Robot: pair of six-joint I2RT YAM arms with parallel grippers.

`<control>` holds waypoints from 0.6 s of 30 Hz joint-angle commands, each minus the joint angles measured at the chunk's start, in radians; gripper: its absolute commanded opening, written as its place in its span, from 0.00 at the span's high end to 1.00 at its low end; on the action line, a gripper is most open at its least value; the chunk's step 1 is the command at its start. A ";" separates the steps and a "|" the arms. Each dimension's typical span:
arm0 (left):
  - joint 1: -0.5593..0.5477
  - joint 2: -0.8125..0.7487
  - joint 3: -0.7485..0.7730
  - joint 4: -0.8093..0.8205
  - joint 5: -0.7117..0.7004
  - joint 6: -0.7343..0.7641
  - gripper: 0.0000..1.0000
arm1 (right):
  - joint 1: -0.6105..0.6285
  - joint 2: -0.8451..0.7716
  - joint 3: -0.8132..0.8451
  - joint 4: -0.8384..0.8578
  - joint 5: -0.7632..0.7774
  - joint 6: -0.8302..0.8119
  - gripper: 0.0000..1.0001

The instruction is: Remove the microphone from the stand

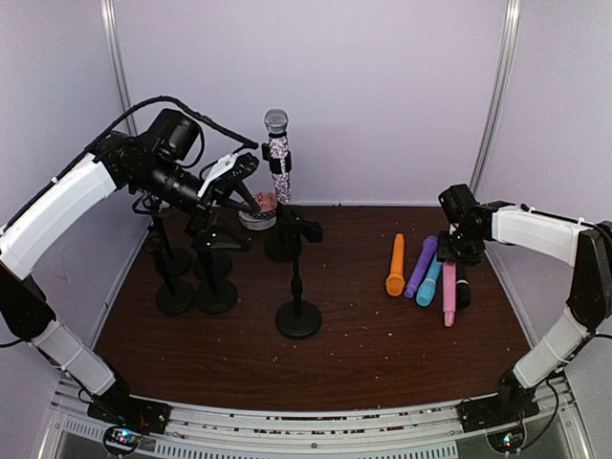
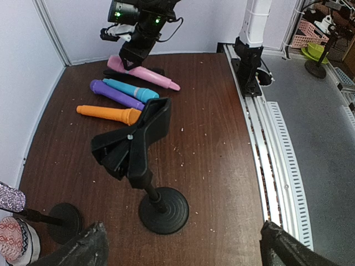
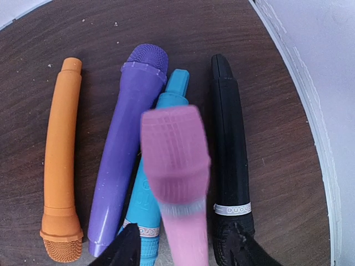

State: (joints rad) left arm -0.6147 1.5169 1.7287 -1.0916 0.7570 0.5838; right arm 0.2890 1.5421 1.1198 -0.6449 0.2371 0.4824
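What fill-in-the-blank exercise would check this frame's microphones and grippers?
1. Near the right gripper, ___ microphones lie on the table.
2. The microphone between that gripper's fingers is ___.
3. The orange microphone lies directly beside the ___ one.
4. The left gripper has its jaws ___.
Missing words: five; pink; purple; open.

Dark wood-grain table (image 1: 382, 363) w/ pale specks on it. Pale lilac wall panels (image 1: 382, 96) behind + both sides of the table, silver uprights (image 1: 504, 86) at its back corners. Slotted alu rail (image 1: 316, 426) along the table's near edge. Grey surface (image 2: 321, 138) beyond that, pink basket (image 2: 308, 36) further off.
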 commanded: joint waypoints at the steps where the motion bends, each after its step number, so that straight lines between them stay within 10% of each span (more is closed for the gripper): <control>1: 0.008 0.000 -0.029 0.042 -0.014 -0.015 0.02 | -0.007 -0.003 -0.023 0.035 0.003 0.029 0.44; 18: 0.010 0.045 -0.035 0.077 -0.010 -0.027 0.02 | 0.221 -0.167 0.037 0.126 -0.087 -0.015 0.32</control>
State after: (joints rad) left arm -0.6140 1.5517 1.6947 -1.0565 0.7368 0.5686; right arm 0.4011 1.4170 1.1107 -0.5663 0.1551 0.4946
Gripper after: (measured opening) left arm 0.978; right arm 0.651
